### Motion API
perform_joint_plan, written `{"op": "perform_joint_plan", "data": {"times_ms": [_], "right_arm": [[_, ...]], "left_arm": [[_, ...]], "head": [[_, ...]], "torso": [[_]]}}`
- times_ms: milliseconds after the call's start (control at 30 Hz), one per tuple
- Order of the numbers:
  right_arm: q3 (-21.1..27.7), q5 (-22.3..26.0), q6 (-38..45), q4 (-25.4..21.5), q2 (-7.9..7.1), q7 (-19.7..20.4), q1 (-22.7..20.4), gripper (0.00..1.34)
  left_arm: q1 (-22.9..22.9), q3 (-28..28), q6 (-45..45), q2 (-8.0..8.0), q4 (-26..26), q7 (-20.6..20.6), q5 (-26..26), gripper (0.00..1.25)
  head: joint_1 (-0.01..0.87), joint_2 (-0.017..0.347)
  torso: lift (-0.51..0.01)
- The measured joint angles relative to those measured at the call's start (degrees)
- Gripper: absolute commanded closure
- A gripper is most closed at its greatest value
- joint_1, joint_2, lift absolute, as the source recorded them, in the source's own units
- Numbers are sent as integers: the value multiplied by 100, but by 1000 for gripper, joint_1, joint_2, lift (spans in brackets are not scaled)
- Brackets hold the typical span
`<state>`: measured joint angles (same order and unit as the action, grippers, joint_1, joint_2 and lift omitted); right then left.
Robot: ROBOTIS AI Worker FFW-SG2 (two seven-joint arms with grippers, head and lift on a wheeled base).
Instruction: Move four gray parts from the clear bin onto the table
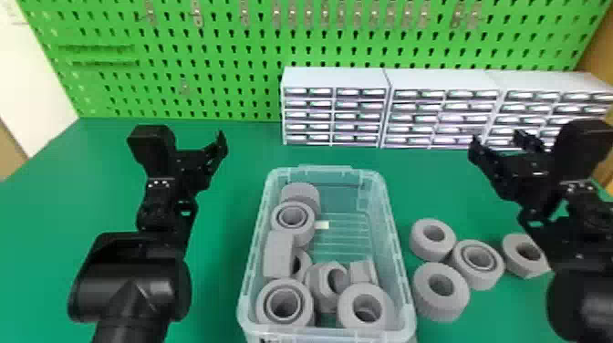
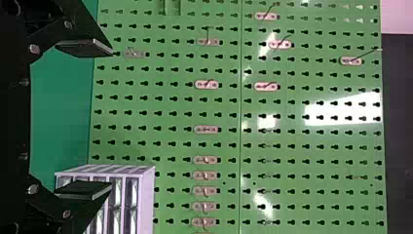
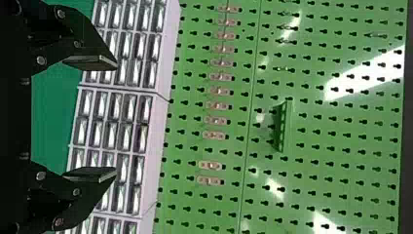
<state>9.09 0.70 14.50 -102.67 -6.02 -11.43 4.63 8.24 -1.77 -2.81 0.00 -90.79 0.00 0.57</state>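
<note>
- Four gray parts [image 1: 424, 306] sit on the green desk [image 1: 219, 200] just off the right edge of the clear bin [image 1: 401, 255], a count that suggests your quota is met.
- More gray parts crowd the bin's left wall and near corners, some leaning or stacked.
- Your left gripper [image 2: 111, 119], jaws spread around nothing, hangs over the desk's left side; your right gripper [image 3: 116, 117], likewise wide and unladen, is raised toward the far right corner, before the drawers [image 1: 335, 114].
- The parts look stiff, fairly light and perhaps slick on their curved walls; should you need another, pinch it squarely across the outside, or over one wall through the hole.
- A tilted part could roll in your grip or snag its neighbors.
</note>
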Motion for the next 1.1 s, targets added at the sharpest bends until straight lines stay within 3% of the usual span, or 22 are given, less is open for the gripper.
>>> {"op": "perform_joint_plan", "data": {"times_ms": [1100], "right_arm": [[-6,0,0,-25,14,-1,-18,492]], "left_arm": [[-15,-24,0,0,0,0,5,295]], "head": [[693,72]], "torso": [[-52]]}}
